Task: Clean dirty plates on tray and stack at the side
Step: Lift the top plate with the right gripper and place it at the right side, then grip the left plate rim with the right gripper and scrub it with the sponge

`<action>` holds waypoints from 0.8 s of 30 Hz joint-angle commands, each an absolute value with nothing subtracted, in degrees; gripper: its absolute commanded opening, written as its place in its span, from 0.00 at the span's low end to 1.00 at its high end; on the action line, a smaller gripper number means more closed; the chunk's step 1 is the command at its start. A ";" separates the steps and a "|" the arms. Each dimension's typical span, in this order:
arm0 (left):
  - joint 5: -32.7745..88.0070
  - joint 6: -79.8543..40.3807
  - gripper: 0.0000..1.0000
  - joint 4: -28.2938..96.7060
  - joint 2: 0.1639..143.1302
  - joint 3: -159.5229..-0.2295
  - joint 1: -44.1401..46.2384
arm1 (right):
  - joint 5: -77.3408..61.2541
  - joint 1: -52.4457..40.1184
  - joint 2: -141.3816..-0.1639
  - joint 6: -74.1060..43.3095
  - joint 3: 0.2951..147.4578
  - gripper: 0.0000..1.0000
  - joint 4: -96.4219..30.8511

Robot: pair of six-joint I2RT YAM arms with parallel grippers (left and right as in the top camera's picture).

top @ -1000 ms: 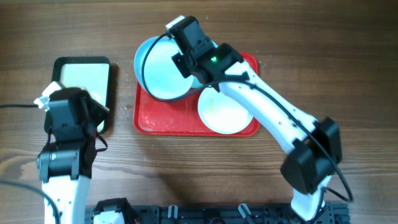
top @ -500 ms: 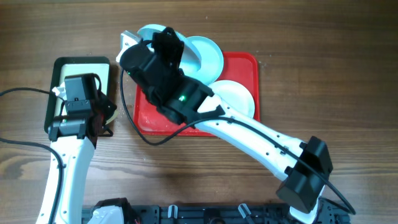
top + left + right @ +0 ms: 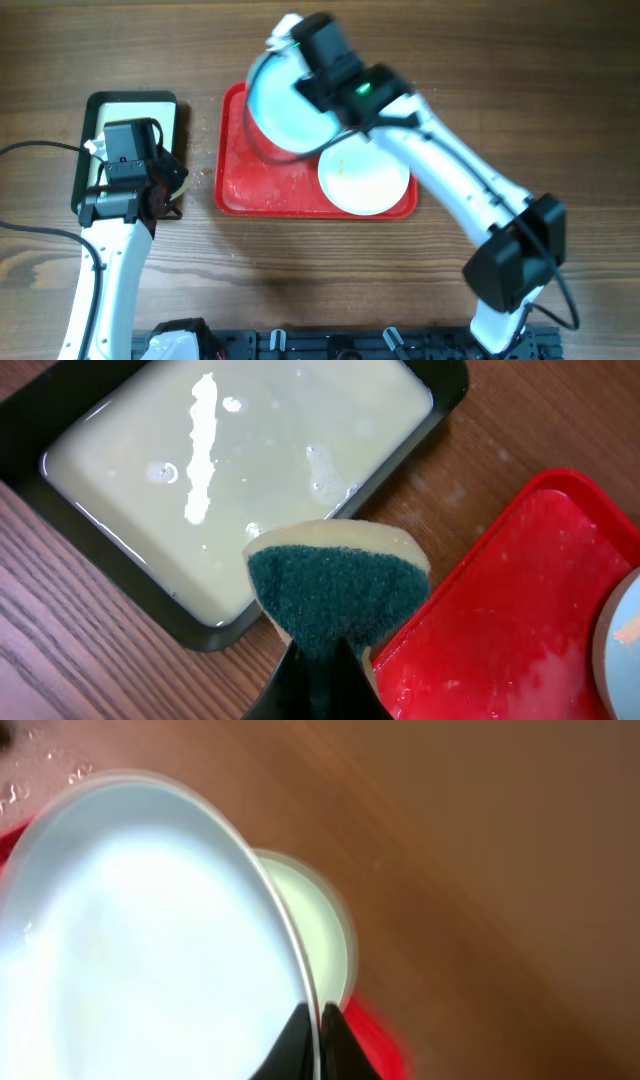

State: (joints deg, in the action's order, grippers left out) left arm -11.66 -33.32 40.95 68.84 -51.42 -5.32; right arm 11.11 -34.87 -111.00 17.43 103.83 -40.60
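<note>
Wooden table (image 3: 500, 60) bears red tray (image 3: 268, 192), black tray (image 3: 130, 97).

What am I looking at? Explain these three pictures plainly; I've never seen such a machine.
A robot's left arm and right arm work at a wooden table. One picture looks down from above; the other two come from small cameras on each arm's wrist. On the table lie a red tray carrying a white plate, and a dark-rimmed tray of milky liquid. The left gripper is shut on a sponge. The right gripper pinches the rim of a pale blue plate, held above the red tray.
</note>
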 commanded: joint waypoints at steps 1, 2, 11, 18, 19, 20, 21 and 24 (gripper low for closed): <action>-11.33 -33.50 0.04 40.77 68.75 -51.40 -5.63 | -22.81 -17.96 -113.08 5.26 104.12 0.04 -43.66; -11.33 -33.50 0.04 40.77 68.75 -51.40 -5.63 | -26.28 -13.02 -113.86 2.37 104.12 0.04 -43.66; -9.85 -33.50 0.04 40.77 68.75 -51.40 -5.63 | -19.14 18.15 -115.11 1.41 94.59 0.04 -42.61; -9.85 -33.50 0.04 40.53 68.75 -51.40 -5.63 | -14.98 19.79 -115.18 0.86 87.02 0.29 -36.47; -9.82 -33.50 0.04 40.56 68.75 -51.40 -5.63 | -15.03 19.79 -115.18 0.82 87.02 0.49 -36.51; -9.85 -33.50 0.04 40.56 68.75 -51.40 -5.63 | -15.86 19.79 -115.18 0.82 87.05 0.52 -36.71; -9.85 -33.50 0.04 40.56 68.75 -51.40 -5.63 | -20.14 19.79 -115.18 0.89 87.05 0.53 -36.93; -9.82 -33.50 0.04 40.51 68.75 -51.40 -5.63 | -34.96 18.50 -115.11 0.86 87.22 0.60 -36.34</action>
